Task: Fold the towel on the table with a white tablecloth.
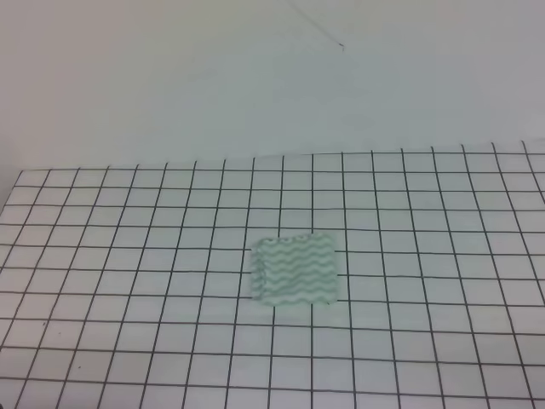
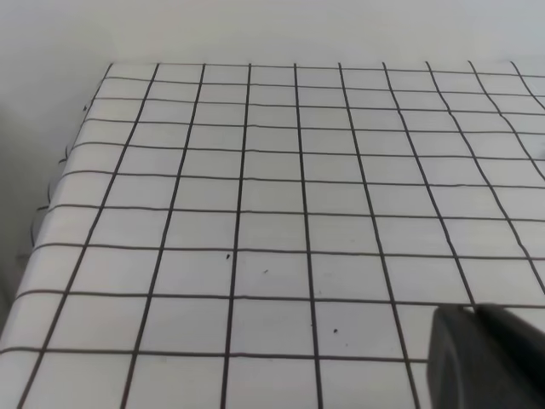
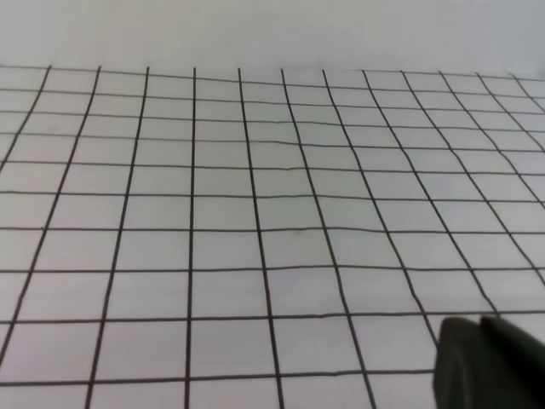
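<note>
One towel [image 1: 296, 270] lies on the counter [image 1: 128, 256] in the exterior high view, a little right of the frame's centre and slightly toward the lower half. It is a whitish cloth with pale green wavy stripes, lying flat, roughly squarish, covering a few squares of the white tablecloth's black grid. Its left edge looks slightly ragged or rumpled, while the other edges run fairly straight. The plain pale wall [image 1: 255, 77] fills the upper part of the frame. No arm or pincer shows in this view, so the towel lies apart from both.

From the left wrist view, the gridded tablecloth stretches up and away, and the counter's left edge [image 2: 51, 213] drops off along the left side of the frame. A dark, blurred piece of the left pincer [image 2: 487, 358] intrudes in the lower right corner; so little of it shows that I cannot tell how far it is open. It holds nothing that can be seen, and whether it touches the cloth cannot be told. Only a sliver of the towel appears here, at the right edge in the upper half.

From the right wrist view, the same grid fills the frame beneath a strip of pale wall at the top. A dark corner of the right pincer [image 3: 490, 365] sits at the lower right, again too cropped and blurred to tell its opening. The towel is out of this view.
</note>
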Available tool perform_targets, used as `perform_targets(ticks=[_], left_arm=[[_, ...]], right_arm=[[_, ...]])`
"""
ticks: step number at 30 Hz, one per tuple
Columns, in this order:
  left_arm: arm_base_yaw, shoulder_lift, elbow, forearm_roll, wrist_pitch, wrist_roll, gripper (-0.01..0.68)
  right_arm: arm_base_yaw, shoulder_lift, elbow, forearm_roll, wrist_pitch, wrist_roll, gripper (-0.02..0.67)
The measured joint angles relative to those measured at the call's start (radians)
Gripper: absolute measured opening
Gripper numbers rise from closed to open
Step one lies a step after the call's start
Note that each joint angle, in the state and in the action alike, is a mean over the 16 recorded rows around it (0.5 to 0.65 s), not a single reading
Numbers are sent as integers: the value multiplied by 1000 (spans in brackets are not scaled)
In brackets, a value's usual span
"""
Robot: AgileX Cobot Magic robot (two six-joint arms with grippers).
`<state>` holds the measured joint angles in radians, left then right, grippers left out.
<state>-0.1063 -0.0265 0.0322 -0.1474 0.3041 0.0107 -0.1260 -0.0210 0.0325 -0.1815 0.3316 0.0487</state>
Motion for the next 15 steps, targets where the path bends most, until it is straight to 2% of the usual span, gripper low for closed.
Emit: perform_targets(ticks=[15], left_arm=[[0,0,0,0,0,0,0]], right_arm=[[0,0,0,83,-2,-88,-3]])
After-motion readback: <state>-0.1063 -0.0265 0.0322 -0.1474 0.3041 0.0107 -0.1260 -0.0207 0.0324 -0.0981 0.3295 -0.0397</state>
